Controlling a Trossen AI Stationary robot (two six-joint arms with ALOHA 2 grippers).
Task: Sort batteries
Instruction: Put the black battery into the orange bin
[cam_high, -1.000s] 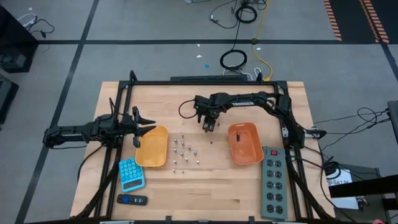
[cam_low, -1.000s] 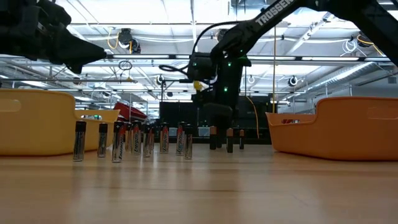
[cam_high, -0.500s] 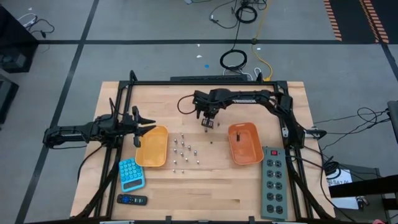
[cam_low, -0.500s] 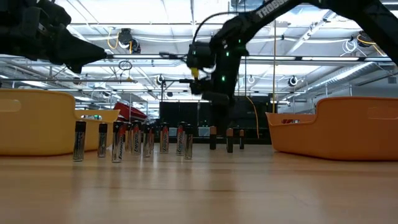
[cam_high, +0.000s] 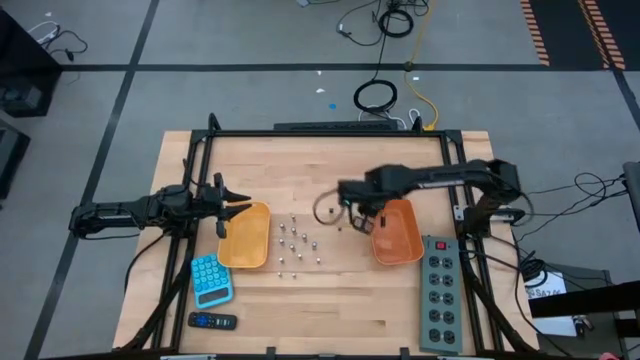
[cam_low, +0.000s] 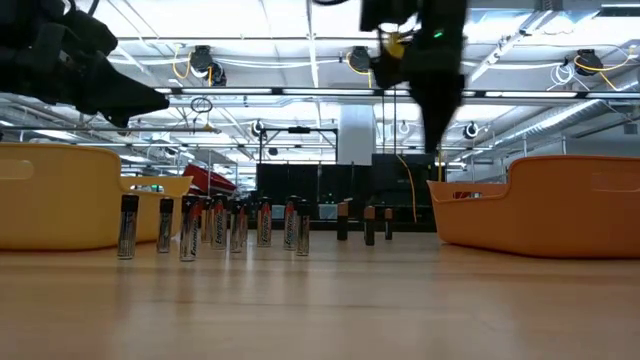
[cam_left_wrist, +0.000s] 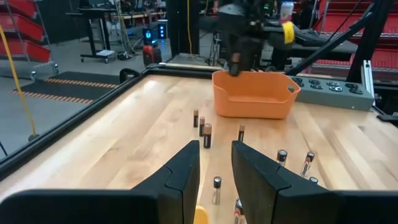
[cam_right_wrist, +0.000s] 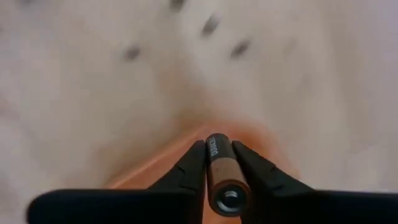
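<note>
While the left arm waits off the left edge of the wooden bench, its left gripper hangs just over the rim of the left orange plastic tray. Its fingers stand slightly apart with nothing between them.

Right gripper is at the left rim of the right orange plastic tray, which sits toward the bench's right edge. In the right wrist view the two dark fingers are clamped on a single copper-and-black cylindrical battery, one end of it facing the camera. Orange tray rim lies blurred directly beyond it. From the low view the right arm hangs above the near rim of that tray; the battery itself cannot be made out there.

Remaining small cylindrical batteries stand upright in a loose cluster on the bench between the two trays, nearer the left one. Low view shows a row of silvery ones and a few dark ones farther back.

Near the bench's front-left corner lie a blue calculator and, closer to the front edge, a black remote. A grey power strip lies along the right edge, just to the right of the right tray.
</note>
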